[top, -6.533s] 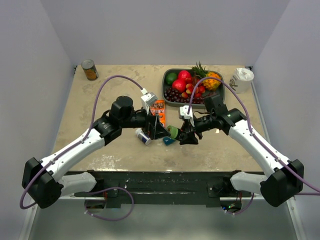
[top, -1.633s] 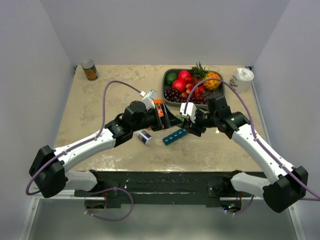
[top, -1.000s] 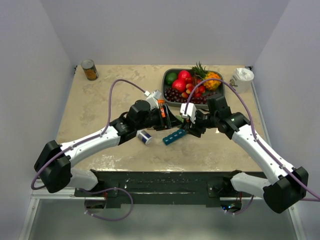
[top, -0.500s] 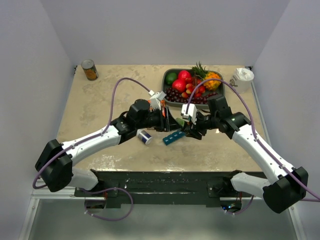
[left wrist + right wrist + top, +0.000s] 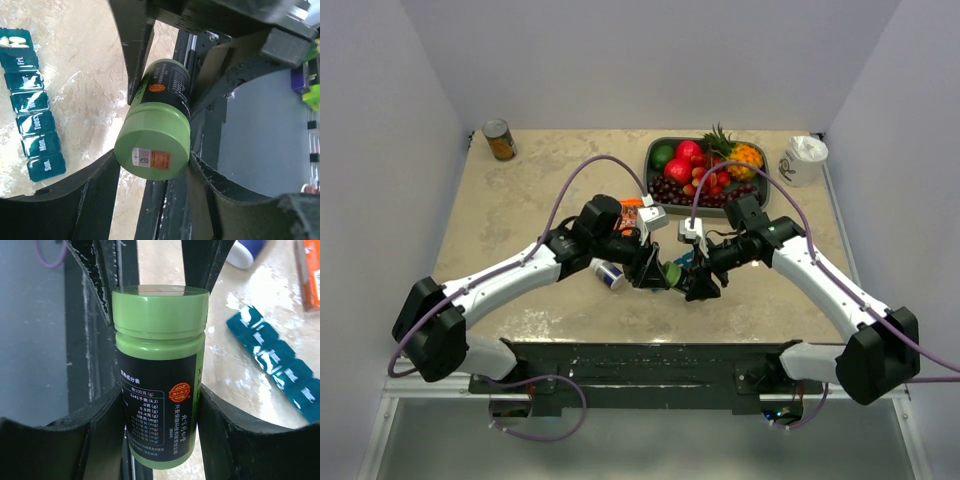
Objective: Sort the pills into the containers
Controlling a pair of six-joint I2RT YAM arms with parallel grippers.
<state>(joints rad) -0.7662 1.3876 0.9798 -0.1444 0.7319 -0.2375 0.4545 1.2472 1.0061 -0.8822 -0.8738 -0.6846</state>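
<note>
Left wrist view: a glossy green cylindrical plastic bottle [image 5: 165, 95] with a black label is seen lid-first. Its smooth round lid is clamped between the narrowly parted fingers of the left gripper [image 5: 152, 160]. In the right wrist view its labelled body is pinched by the right gripper [image 5: 157, 400]. The teal translucent plastic pill-organizer strip [image 5: 32, 125], made of square day-marked compartments, lies flat on the marbled beige tabletop [image 5: 85, 75] at nine o'clock of the bottle. White pills [image 5: 12, 41] are shown in its end compartment in this view alone.
</note>
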